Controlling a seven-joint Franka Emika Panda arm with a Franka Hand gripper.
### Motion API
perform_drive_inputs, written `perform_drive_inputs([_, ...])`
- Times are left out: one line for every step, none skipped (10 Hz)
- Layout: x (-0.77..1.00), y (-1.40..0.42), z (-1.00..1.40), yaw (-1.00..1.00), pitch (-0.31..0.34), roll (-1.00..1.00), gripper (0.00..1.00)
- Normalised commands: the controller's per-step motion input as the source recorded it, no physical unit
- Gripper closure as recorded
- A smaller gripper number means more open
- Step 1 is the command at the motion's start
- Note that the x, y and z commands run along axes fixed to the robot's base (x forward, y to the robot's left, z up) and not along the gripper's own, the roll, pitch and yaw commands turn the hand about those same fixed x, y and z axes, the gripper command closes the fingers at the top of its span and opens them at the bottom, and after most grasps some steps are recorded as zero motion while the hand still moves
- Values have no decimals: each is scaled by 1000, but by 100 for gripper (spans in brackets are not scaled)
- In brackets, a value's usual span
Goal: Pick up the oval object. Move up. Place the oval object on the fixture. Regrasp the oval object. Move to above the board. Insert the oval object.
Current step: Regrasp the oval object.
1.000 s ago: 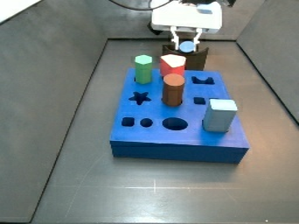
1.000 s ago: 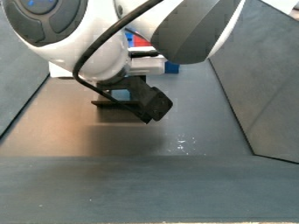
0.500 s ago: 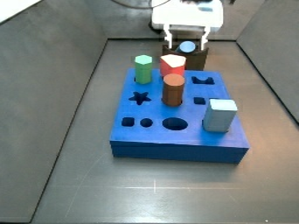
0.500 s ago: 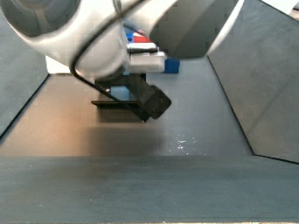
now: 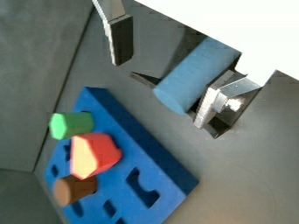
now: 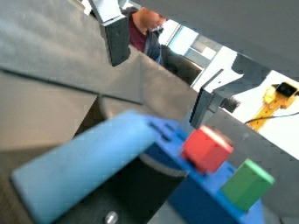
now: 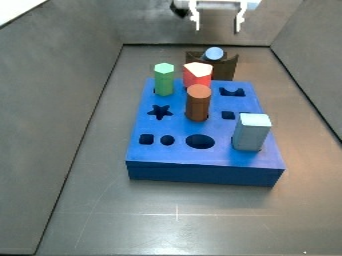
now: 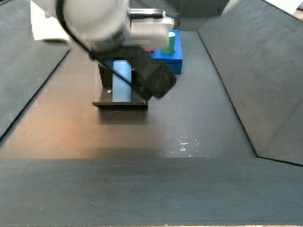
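— Where was the oval object (image 7: 214, 54)?
— Resting on the fixture (image 7: 225, 68), behind the board (image 7: 207, 140).
— And the gripper (image 7: 215, 16)?
— Above it, jaws spread and empty (fingers apart in both wrist views).

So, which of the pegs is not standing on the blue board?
The pale blue oval object. It rests on the dark fixture behind the board, below the open, empty hand; the other pegs stand on the board.
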Motion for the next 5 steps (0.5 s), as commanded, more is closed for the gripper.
perform_drive_inputs([-36, 3, 582, 37, 48, 53, 0])
perform_drive_inputs([-31, 2, 350, 24, 75, 55, 0])
perform_drive_inputs([-29, 3, 172, 15, 89, 54, 0])
perform_drive_inputs([-97, -851, 842, 13, 55, 1000, 0])
perform_drive_inputs([-89, -843, 838, 12, 54, 1000, 0])
